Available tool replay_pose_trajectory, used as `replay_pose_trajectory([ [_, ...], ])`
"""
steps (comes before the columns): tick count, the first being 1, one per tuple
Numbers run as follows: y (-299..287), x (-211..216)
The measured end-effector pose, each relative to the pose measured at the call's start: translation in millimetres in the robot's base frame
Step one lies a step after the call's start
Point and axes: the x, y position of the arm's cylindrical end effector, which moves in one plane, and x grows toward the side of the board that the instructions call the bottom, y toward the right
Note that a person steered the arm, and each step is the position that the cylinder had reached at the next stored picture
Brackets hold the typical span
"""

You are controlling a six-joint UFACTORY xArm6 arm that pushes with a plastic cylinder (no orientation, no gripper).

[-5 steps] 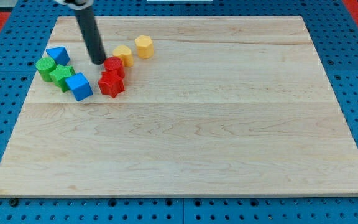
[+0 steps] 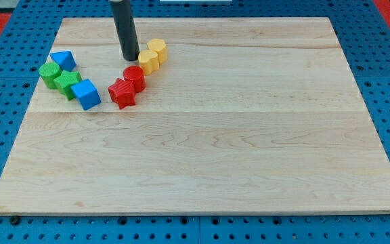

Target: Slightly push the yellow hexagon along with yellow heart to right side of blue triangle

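The yellow hexagon (image 2: 157, 50) and the yellow heart (image 2: 148, 61) touch each other near the board's top left. My tip (image 2: 129, 58) stands just left of the yellow heart, close to it or touching. A blue triangle-like block (image 2: 63, 60) lies far to the left at the top of a cluster. A red cylinder (image 2: 135, 77) and a red star (image 2: 122, 93) sit just below my tip.
Two green blocks (image 2: 49, 73) (image 2: 67, 83) and a blue cube (image 2: 86, 93) sit beside the blue triangle at the view's left. The wooden board (image 2: 249, 135) lies on a blue pegboard surface.
My tip moved right and up, from left of the red cylinder to left of the yellow heart. The yellow heart slid right against the hexagon. The red cylinder shifted right.
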Motion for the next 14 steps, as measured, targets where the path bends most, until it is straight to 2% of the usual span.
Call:
replay_pose_trajectory([
  [1,7,-21],
  [2,55,-21],
  [3,73,5],
  [5,-49,5],
  [6,-78,18],
  [9,17,32],
  [14,29,79],
])
